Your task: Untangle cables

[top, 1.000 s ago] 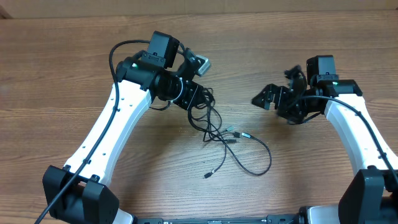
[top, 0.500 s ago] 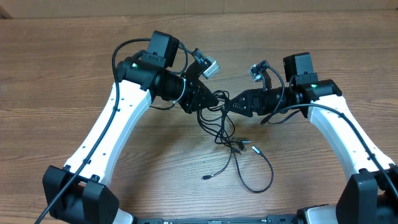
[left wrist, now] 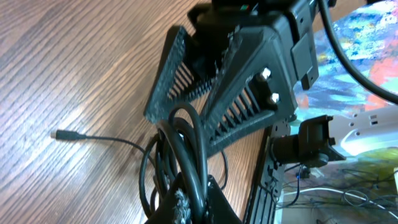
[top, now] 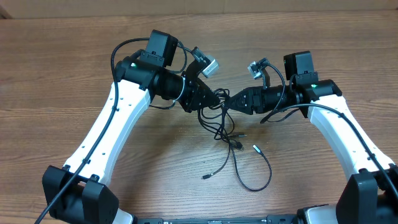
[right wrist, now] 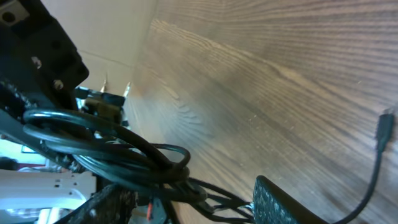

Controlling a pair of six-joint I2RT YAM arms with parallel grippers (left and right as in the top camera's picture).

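Note:
The cables [top: 219,127] are thin black cords bunched at the table's middle. Their loose tails trail toward me and end in small plugs [top: 256,149]. My left gripper [top: 210,99] is shut on the top of the bunch; in the left wrist view its jaws [left wrist: 193,202] pinch several looped cords [left wrist: 186,137]. My right gripper [top: 229,102] faces it from the right, nearly tip to tip. Its ribbed fingers [left wrist: 249,93] stand apart on either side of the loop. In the right wrist view the cables [right wrist: 124,155] cross the gap of the right gripper [right wrist: 199,208], reaching one finger [right wrist: 286,202].
The wooden table [top: 311,37] runs back to a cardboard wall. A long cord loop [top: 264,177] and a plug [top: 206,177] lie toward the near edge. Both white arms angle in from the front corners.
My right gripper swung in from the right to the bunch and narrowed its jaws around the cords. The left gripper shifted the bunch slightly right and raised it a little.

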